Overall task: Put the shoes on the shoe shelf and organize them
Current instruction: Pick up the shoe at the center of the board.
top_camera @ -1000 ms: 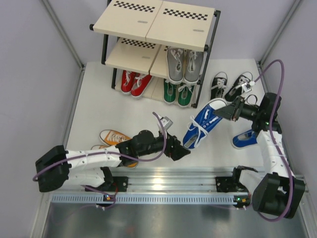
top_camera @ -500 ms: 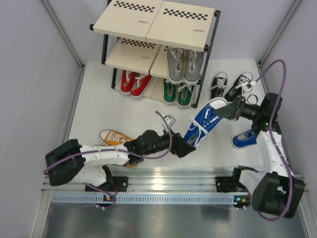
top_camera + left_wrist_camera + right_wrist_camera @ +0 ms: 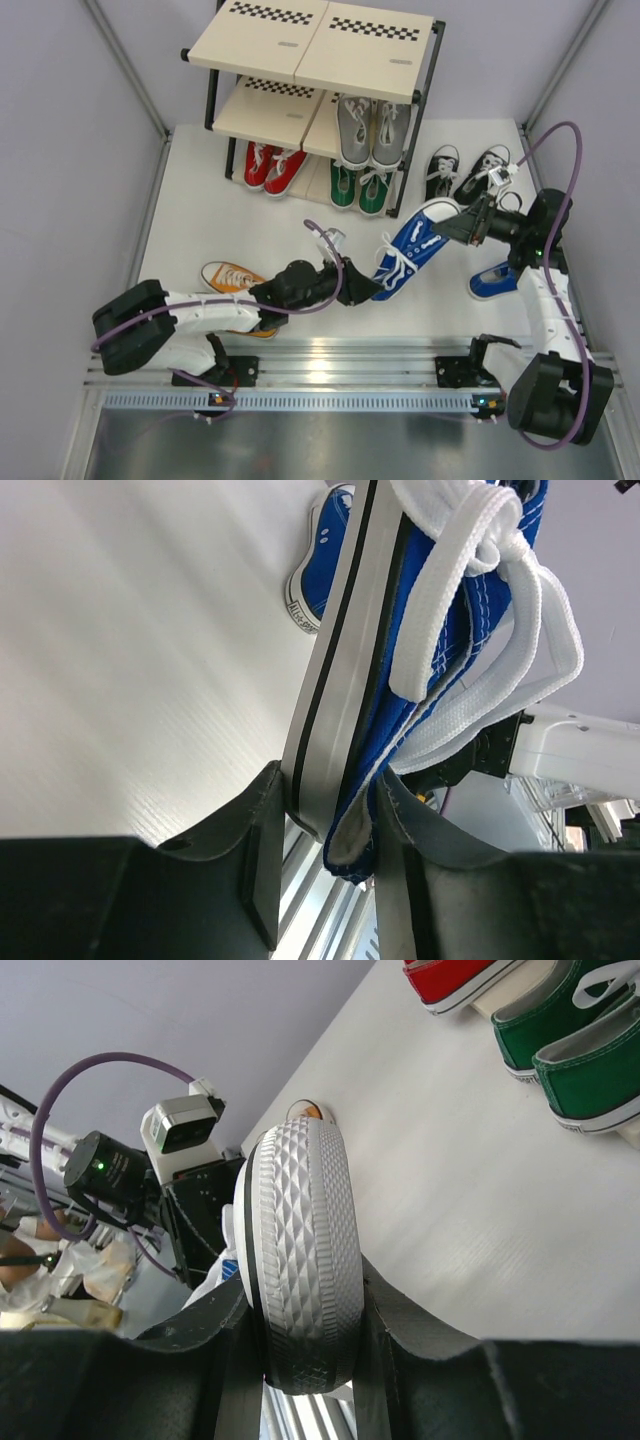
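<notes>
1. Beige panels of the shoe shelf (image 3: 310,45) carried three pairs: the grey pair (image 3: 372,130) on the middle tier, the red pair (image 3: 268,166) and green pair (image 3: 360,188) at the bottom level.
2. On the table (image 3: 200,220), the black pair (image 3: 465,170) lay right of the shelf and the orange pair (image 3: 232,277) lay beside my left arm. I judged both still to be shelved.
3. One blue shoe (image 3: 410,250) hung between my arms, and its mate (image 3: 495,280) lay by my right arm.
4. My right gripper (image 3: 300,1310) was clamped on its toe, and my left gripper (image 3: 325,800) was closed on its heel.

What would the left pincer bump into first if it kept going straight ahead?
The blue sneaker itself: the left pincer grips its heel. Past the shoe, probably the right pincer holding its toe.
</notes>
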`<move>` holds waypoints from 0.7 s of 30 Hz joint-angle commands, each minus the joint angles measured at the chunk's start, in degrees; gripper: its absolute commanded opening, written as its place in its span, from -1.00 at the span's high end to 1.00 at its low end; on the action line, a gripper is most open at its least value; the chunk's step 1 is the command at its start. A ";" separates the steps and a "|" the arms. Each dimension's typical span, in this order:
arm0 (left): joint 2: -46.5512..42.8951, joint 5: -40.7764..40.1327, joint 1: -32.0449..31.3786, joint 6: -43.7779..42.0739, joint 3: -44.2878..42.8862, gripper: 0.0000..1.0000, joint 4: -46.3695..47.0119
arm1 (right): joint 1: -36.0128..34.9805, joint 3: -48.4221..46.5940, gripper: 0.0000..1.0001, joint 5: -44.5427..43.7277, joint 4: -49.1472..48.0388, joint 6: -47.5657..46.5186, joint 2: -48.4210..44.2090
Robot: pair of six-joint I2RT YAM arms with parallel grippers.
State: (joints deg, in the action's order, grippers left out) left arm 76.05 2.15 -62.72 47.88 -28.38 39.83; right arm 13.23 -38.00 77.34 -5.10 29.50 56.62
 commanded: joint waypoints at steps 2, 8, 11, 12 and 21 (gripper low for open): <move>-5.91 1.36 0.05 -2.52 1.13 1.00 9.30 | 0.21 0.29 0.99 1.06 0.35 -0.83 -1.42; -13.29 1.36 1.10 -5.07 2.28 1.00 1.04 | 0.21 -0.50 -0.12 0.88 3.78 -4.88 -1.77; -17.59 1.28 1.81 -6.21 2.72 1.00 -4.84 | 0.21 -1.46 -0.52 0.53 7.20 -7.77 -2.48; -18.73 1.19 2.07 -6.57 2.72 1.00 -6.25 | 0.30 -1.99 -0.61 0.53 7.82 -8.40 -2.74; -33.59 -0.30 5.59 -10.43 2.02 1.00 -24.70 | 2.67 -2.87 -0.99 1.23 9.85 -11.39 -6.96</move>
State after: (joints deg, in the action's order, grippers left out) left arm 47.44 2.24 -58.26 39.79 -24.40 15.07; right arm 13.87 -37.63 78.06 4.40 20.95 51.53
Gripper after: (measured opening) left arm 0.423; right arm 0.991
